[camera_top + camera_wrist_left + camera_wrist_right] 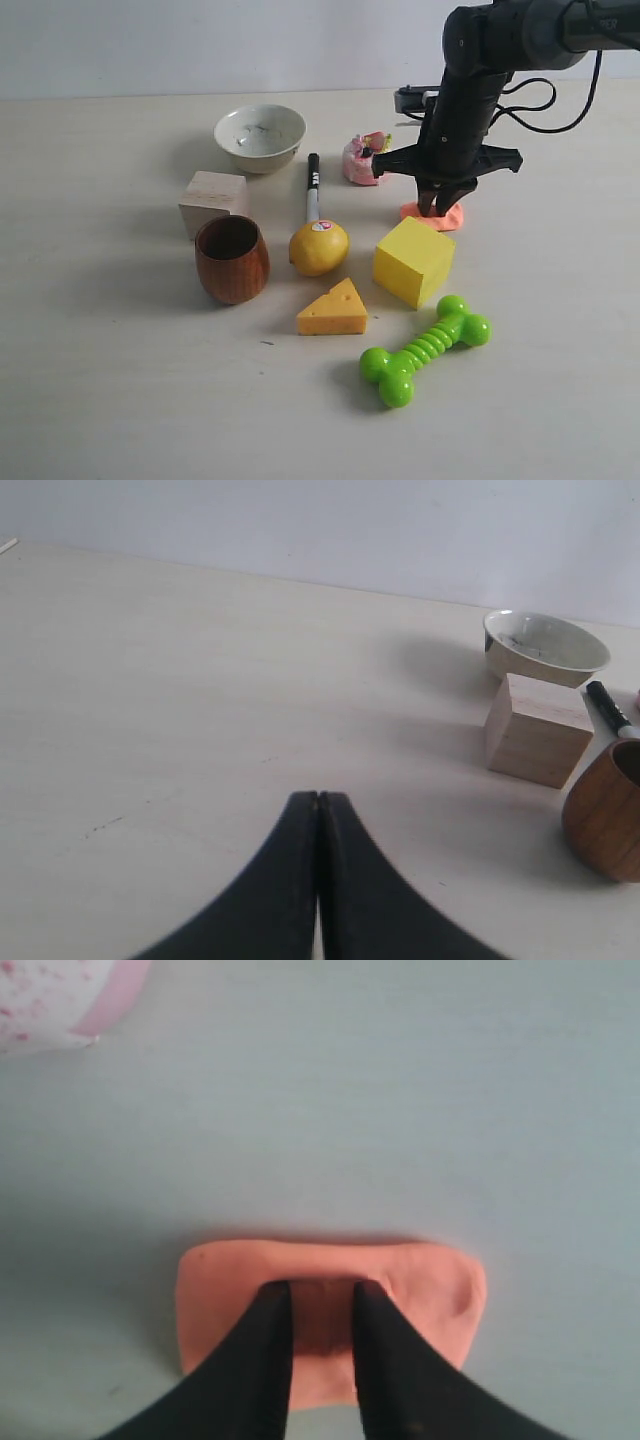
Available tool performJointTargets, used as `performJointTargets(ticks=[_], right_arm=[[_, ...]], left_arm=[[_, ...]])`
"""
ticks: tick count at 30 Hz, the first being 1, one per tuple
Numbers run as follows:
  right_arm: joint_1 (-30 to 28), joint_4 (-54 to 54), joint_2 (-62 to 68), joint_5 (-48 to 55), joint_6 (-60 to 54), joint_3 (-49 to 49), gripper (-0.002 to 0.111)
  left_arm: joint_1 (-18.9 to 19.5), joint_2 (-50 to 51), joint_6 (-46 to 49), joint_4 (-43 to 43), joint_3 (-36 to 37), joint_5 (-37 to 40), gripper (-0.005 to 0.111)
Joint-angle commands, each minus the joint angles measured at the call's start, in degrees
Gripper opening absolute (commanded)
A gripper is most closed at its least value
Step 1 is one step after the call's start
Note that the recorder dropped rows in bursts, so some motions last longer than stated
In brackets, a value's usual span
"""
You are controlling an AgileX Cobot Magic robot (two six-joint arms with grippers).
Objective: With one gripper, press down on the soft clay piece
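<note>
The soft clay piece (443,218), a thin salmon-orange slab, lies flat on the table behind the yellow cube (412,261). My right gripper (440,206) stands upright over it, both fingertips set down on its top. In the right wrist view the slab (425,1282) spreads out under the gripper (322,1290), whose black fingers (270,1330) stand a narrow gap apart, with a shadowed dent in the clay between them. My left gripper (318,797) is shut on nothing, well up over bare table; it does not show in the exterior view.
A pink cake toy (360,160) sits just left of the clay. Further left are a marker (313,186), a lemon (319,247), a white bowl (260,135), a wooden block (212,201) and a brown cup (232,260). A cheese wedge (333,310) and a green bone toy (425,350) lie in front.
</note>
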Motion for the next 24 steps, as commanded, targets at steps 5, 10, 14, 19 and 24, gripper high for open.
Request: performJointTargets(ticks=[5,10,14,19,24], right_arm=[[0.1,-2.9,-2.1,-1.4,-0.3,-0.4,0.012],[0.1,-2.8,-2.0,-1.0,-0.3,-0.4,0.005],[0.1,-2.8,-2.0,-0.9,-0.3,-0.4,0.002],[0.1,-2.5,-1.3,-0.5,-0.3,-0.4,0.001],[0.1,-2.4,0.5,0.1,-0.3,-0.2,0.001]], left_arm=[[0.1,-0.3,0.1,-0.6,0.2,-0.2,0.000],[0.1,-0.3,0.1,-0.6,0.2,-0.2,0.000],[0.1,-0.3,0.1,-0.6,0.2,-0.2,0.000],[0.1,-0.3,0.1,-0.6,0.2,-0.2,0.000],[0.1,-0.3,0.1,-0.6,0.2,-0.2,0.000]])
